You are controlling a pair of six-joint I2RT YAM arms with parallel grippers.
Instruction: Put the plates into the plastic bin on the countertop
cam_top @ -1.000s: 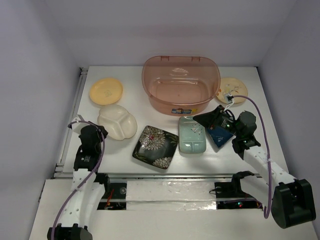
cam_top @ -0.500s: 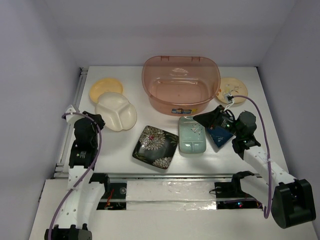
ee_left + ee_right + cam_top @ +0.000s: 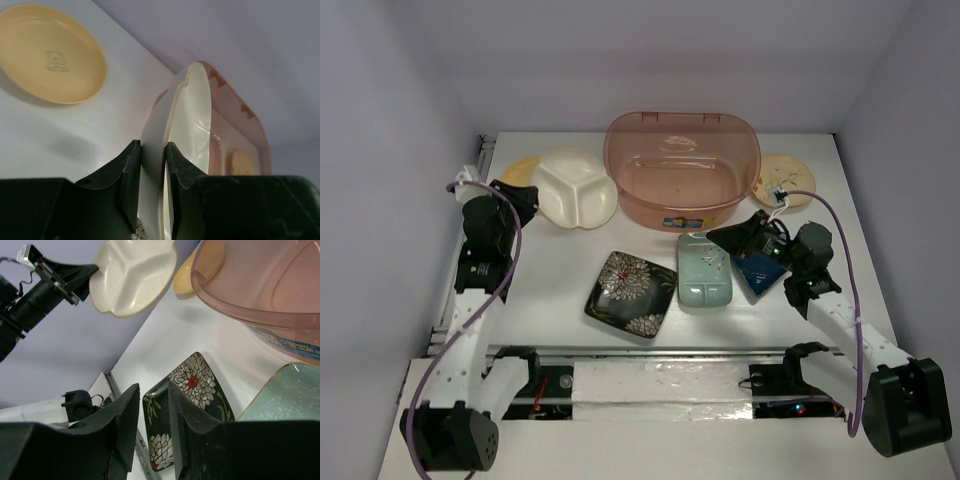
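My left gripper [image 3: 530,196] is shut on the rim of the round cream divided plate [image 3: 576,187] and holds it tilted in the air, just left of the pinkish plastic bin [image 3: 682,165]. In the left wrist view the plate [image 3: 186,115] stands edge-on between the fingers [image 3: 129,170]. The yellow-orange plate [image 3: 519,170] lies partly under it. The black floral plate [image 3: 631,292], pale green plate [image 3: 704,268] and dark blue plate [image 3: 761,270] lie in front of the bin. The tan plate [image 3: 783,180] sits right of it. My right gripper [image 3: 154,396] hangs open and holds nothing, over the green and blue plates.
The bin [image 3: 260,285] holds nothing and has a small label [image 3: 682,221] on its front. A metal rail [image 3: 468,225] runs along the countertop's left edge and another [image 3: 660,350] along the near edge. White walls close in the back and sides.
My left arm has lifted the cream divided plate off the table and carried it back and to the right, over the yellow plate toward the bin. The right arm has not moved.
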